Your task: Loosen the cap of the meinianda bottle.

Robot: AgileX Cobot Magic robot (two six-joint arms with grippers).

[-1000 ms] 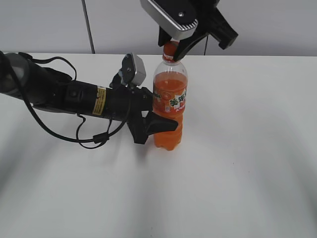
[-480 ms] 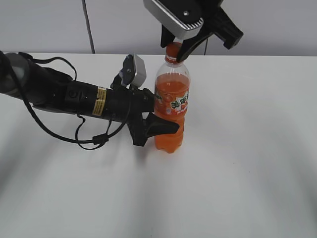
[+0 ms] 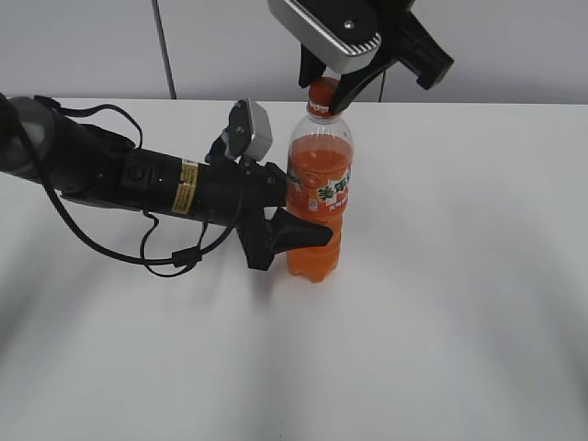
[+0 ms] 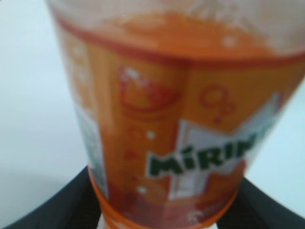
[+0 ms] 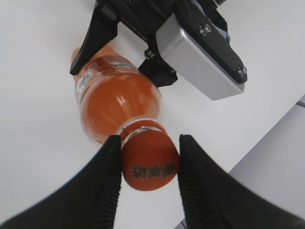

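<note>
The meinianda bottle (image 3: 318, 204) is standing upright on the white desk (image 3: 441, 303), near the middle and a little toward the far edge, its orange liquid reaching up to the shoulder. The left gripper (image 3: 287, 219) is reaching in from the left, lying almost level with the desk, and its black fingers (image 3: 299, 231) are clamping the bottle just below the label, one in front and one behind. In the left wrist view the label (image 4: 190, 157) is filling the frame, blurred, with the fingers (image 4: 57, 205) pressing the bottle from both lower corners.

The right gripper (image 3: 328, 89) is hanging over the bottle from above. Its fingers (image 5: 102, 186) are sitting on either side of the cap (image 5: 148, 162), which is showing dark print on its top; both are touching the cap's sides in the right wrist view, so they are closing on it. The orange neck ring (image 5: 138, 125) is showing just under the cap
</note>
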